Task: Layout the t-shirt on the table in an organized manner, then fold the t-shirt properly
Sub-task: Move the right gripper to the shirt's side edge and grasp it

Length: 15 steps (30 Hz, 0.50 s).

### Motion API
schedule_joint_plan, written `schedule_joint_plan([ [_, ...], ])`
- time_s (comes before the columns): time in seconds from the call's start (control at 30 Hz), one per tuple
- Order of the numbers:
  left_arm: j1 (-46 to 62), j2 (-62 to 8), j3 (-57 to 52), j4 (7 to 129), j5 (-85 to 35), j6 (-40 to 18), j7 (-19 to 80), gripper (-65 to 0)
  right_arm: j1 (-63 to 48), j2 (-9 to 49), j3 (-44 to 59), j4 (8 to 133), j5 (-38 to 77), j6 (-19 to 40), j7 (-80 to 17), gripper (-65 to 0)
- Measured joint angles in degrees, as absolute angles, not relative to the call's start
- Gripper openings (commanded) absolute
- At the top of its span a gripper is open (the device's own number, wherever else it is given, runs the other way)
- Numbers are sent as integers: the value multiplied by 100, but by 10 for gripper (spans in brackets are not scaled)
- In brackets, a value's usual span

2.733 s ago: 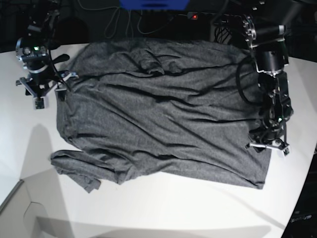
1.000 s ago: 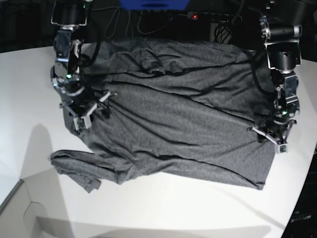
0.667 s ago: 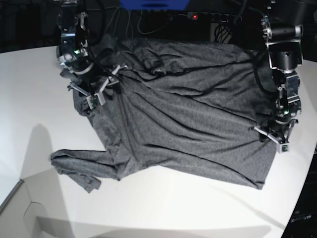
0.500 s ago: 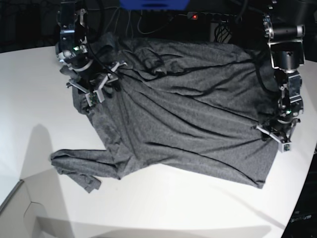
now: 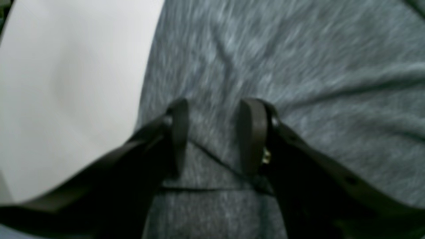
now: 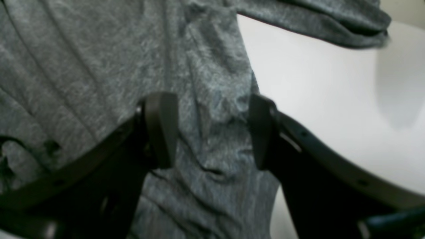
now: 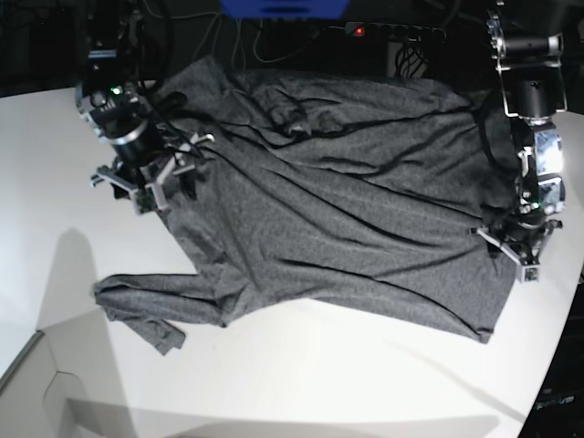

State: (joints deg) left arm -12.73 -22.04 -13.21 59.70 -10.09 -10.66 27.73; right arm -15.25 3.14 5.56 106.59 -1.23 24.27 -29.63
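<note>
The dark-grey t-shirt (image 7: pixel 338 201) lies spread and creased across the white table (image 7: pixel 319 383), with one sleeve (image 7: pixel 137 310) stretched out at the lower left. My right gripper (image 7: pixel 151 187) hovers over the shirt's upper-left part. In the right wrist view the gripper (image 6: pixel 211 129) stands wide open, with a ridge of t-shirt (image 6: pixel 83 66) fabric between the fingers and bare table (image 6: pixel 332 99) beside it. My left gripper (image 7: pixel 518 258) sits on the shirt's right edge. Up close the gripper (image 5: pixel 215 132) has its fingers apart over t-shirt (image 5: pixel 298 66) cloth and a hem line, close to bare table (image 5: pixel 66 83).
Cables and a power strip with a red light (image 7: pixel 358 30) run behind the table's back edge. The curved table edge (image 7: pixel 570 310) passes close to my left gripper. A pale flat panel (image 7: pixel 46 388) sits at the lower-left corner.
My right gripper moved from the shirt's left side to the right, dragging that side with it, so creases now run diagonally. The left gripper crept slightly right.
</note>
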Motion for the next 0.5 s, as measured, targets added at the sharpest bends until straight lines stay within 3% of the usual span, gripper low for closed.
schedule_joint_plan([
  [0.3, -1190, -1946, -1667, 6451, -1039, -1072, 2749, -403, -73, 325, 556, 9266, -113, 2443, -2936, -306],
  [0.5, -1208, -1769, -1721, 6128, -956, -1081, 2720, -403, 886, 346, 550, 7859, -97, 2443, -2888, -305],
])
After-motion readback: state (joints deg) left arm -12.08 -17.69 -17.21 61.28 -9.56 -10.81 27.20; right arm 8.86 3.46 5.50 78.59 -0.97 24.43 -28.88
